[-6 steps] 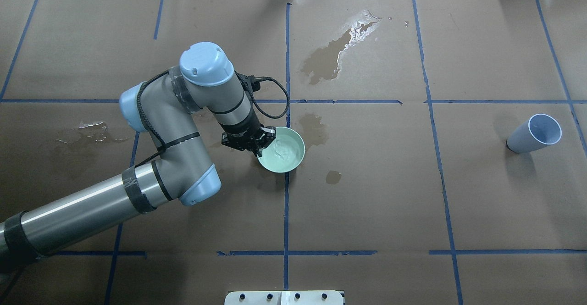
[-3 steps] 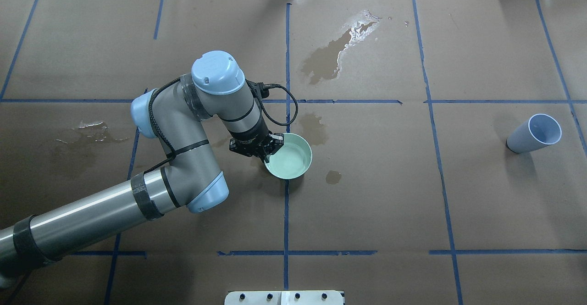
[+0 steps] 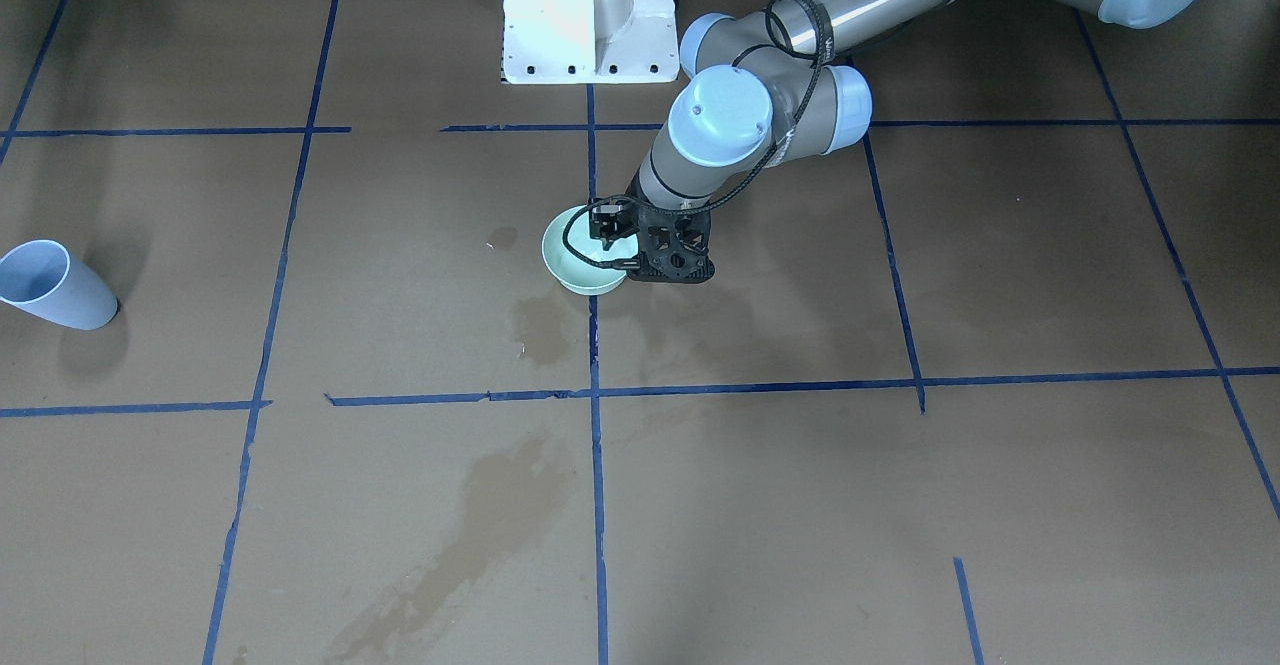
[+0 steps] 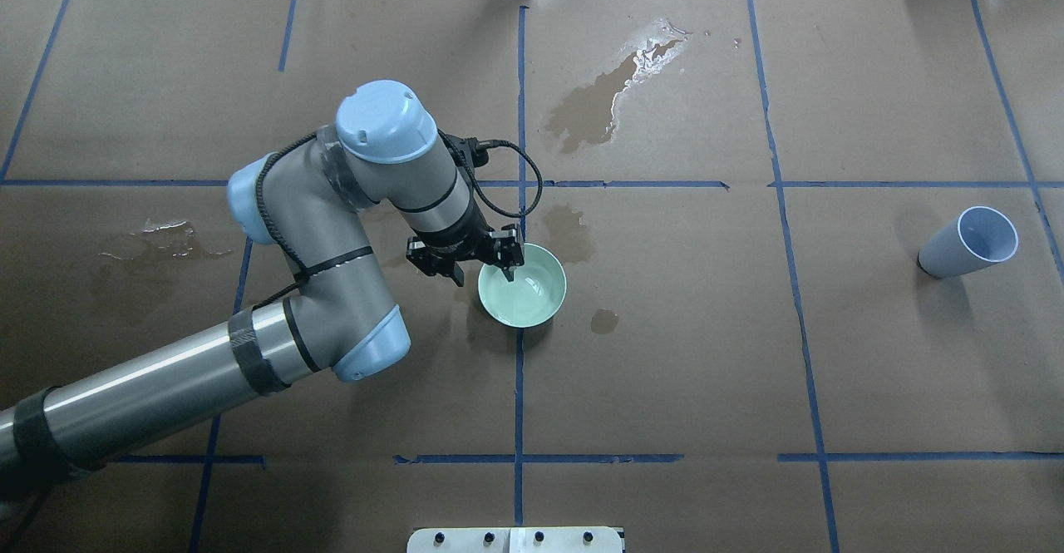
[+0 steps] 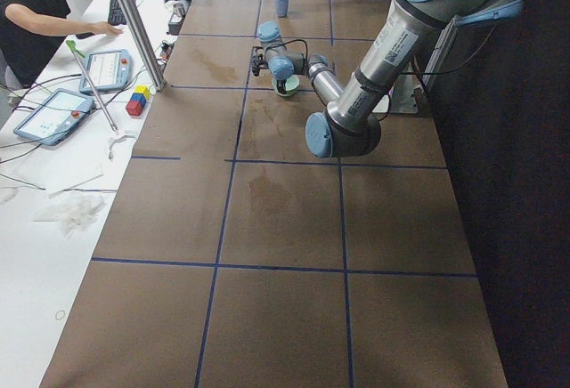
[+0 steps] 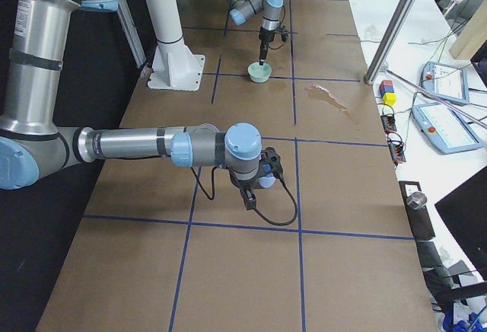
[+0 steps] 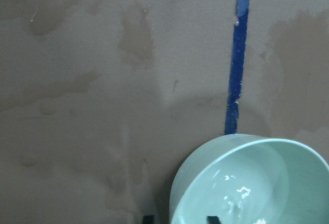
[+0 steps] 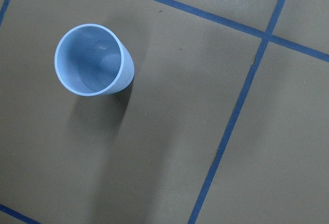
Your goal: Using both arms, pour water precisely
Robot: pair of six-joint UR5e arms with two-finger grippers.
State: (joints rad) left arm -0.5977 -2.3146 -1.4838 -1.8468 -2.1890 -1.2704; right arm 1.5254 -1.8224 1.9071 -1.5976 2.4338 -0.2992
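Left gripper (image 4: 483, 272): fingers spread wide, straddling the pale green bowl (image 4: 550, 277) at its rim.
Water (image 7: 239, 194): shallow, glinting inside the bowl.
Right gripper (image 6: 249, 196): over the blue cup (image 8: 93, 59); I can't tell its spread.

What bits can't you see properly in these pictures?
Water: left wrist view shows only glints in the bowl; how much is unclear.
Right gripper: seen in exterior right view only, tiny; open or shut unknown.
Left gripper: its fingertips are cut off by the left wrist view's bottom edge.
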